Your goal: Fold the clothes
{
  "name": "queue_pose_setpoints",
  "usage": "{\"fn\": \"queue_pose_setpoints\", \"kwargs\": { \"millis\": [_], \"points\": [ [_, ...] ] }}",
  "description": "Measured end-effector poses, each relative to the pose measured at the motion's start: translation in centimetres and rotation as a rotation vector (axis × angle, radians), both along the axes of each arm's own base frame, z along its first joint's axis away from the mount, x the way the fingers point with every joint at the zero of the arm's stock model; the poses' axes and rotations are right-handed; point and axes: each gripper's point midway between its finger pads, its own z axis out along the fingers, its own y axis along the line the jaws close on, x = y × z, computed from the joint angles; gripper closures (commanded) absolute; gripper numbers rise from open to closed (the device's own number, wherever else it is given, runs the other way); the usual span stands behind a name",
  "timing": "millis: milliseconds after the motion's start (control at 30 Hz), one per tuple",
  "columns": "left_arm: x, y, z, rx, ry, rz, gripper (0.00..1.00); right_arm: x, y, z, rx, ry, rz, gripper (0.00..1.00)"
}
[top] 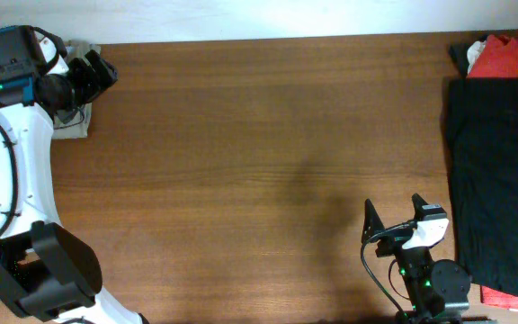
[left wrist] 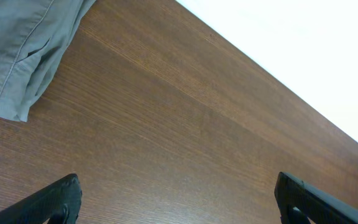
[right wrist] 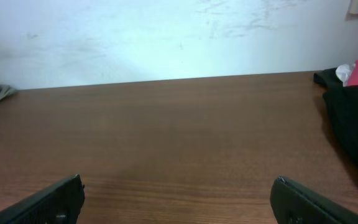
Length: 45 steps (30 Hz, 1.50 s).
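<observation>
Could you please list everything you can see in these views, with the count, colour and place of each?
trousers: one, khaki-beige, bunched at the table's far left corner, partly under the left arm
black garment: one, black, spread along the right edge
red cloth: one, red, far right corner, at the black garment's far end
red strip: one, red, near right corner by the black garment; cannot tell what it is
table: one, brown wood
wall: white, behind the table
left gripper: one, black, open, beside the trousers
right gripper: one, black, open, near edge, right of centre
</observation>
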Motion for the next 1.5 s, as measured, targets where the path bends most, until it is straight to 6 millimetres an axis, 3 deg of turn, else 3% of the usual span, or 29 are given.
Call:
{"fn": "queue_pose_setpoints", "kwargs": {
  "millis": [233, 333, 467, 1367, 1500],
  "points": [
    [0.0, 0.0, 0.0, 0.000, 0.000, 0.000, 0.01, 0.0, 0.0, 0.4, -0.003, -0.015, 0.000, 0.01],
    [0.0, 0.0, 0.0, 0.000, 0.000, 0.000, 0.01, 0.1, 0.3, 1.4, -0.002, -0.064, 0.015, 0.01],
    [0.0, 0.0, 0.0, 0.000, 0.000, 0.000, 0.01, 0.4, 0.4, 0.2, -0.002, -0.055, 0.023, 0.01],
    [0.0, 0.0, 0.0, 0.000, 0.002, 0.000, 0.01, 0.4, 0.4, 0.2, -0.002, -0.054, 0.023, 0.02],
    [-3.9, -1.3, -1.5, -0.034, 0.161, -0.007, 0.01, 0.4, 0.4, 0.2, -0.001, -0.054, 0.022, 0.01]
  ]
}}
